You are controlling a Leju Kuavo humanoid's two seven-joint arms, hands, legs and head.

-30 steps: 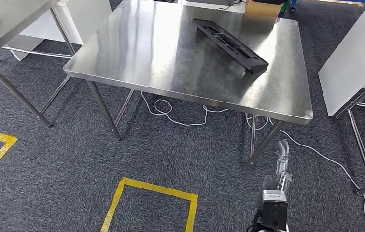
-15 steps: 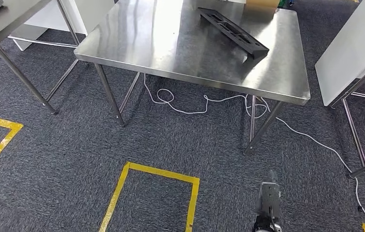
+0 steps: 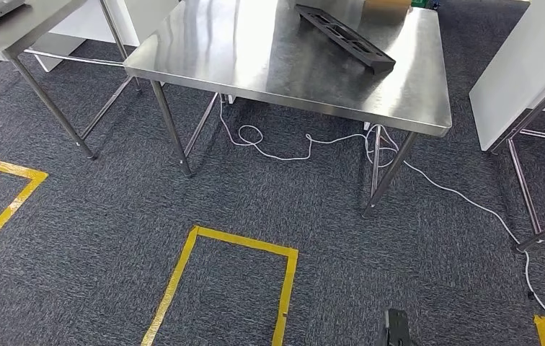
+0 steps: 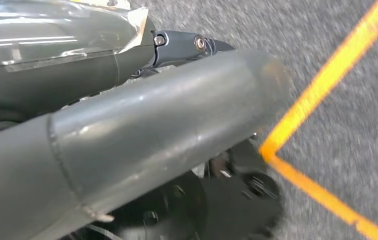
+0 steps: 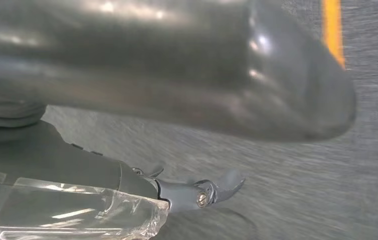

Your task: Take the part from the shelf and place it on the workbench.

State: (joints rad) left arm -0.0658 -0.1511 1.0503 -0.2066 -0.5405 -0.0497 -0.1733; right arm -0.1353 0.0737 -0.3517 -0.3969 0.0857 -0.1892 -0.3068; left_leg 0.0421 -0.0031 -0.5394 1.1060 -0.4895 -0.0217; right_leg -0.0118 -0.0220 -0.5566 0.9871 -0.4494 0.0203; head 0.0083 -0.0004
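Observation:
The part (image 3: 345, 36), a long black slotted bar, lies flat on the steel workbench (image 3: 255, 65) toward its far right, with nothing touching it. Both arms hang low, well back from the bench. My left hand (image 4: 152, 135) hangs over grey carpet with its thumb and fingers apart and nothing in them. My right hand (image 5: 177, 75) also hangs above the carpet, thumb apart from its fingers (image 5: 212, 190), holding nothing. The dark end of my right arm (image 3: 396, 328) shows at the bottom edge of the head view.
A white cable (image 3: 277, 155) trails on the carpet under the bench and off to the right. Yellow tape outlines (image 3: 241, 245) mark the floor in front. A second steel table (image 3: 10, 29) stands at the left and a white panel (image 3: 522, 79) on a frame at the right.
The whole picture has shifted: the bench now sits higher and farther off, so the camera has drawn back. My right arm has sunk toward the bottom edge. The part has stayed on the bench.

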